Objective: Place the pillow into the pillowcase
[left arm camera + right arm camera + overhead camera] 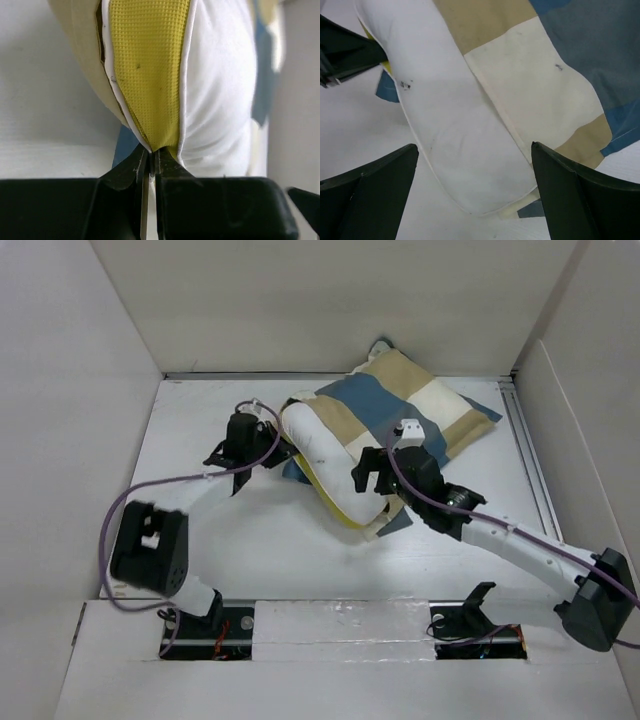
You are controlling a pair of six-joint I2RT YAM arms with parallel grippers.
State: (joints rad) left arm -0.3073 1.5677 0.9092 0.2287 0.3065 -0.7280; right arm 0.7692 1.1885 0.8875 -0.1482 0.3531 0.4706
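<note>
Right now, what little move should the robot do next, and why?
Probably open the left gripper to let go of the pillow. The left gripper pinches the yellow corner of the pillow, part of which sticks out.

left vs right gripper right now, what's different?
Left gripper is shut, pinching the pillow at its yellow edge; right gripper is open, holding nothing. Left grips at the pillow's side; right sits above its white face. Both are at the end sticking out of the pillowcase.
</note>
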